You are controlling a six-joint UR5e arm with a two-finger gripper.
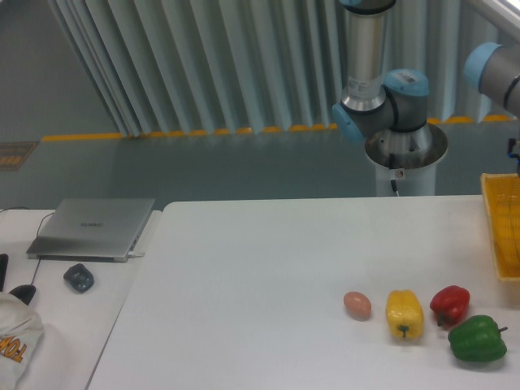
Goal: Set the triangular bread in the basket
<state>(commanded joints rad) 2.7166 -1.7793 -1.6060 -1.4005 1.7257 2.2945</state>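
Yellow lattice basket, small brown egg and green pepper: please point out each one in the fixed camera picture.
Yellow plastic lattice basket (502, 227), fixed camera view, on its mesh wall at the right edge.
Small brown egg (357, 305), fixed camera view, on its middle.
Green pepper (477, 339), fixed camera view, on its body.

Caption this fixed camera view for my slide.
Arm swung right above bright yellow lattice plastic basket; brown egg and three peppers on white table.
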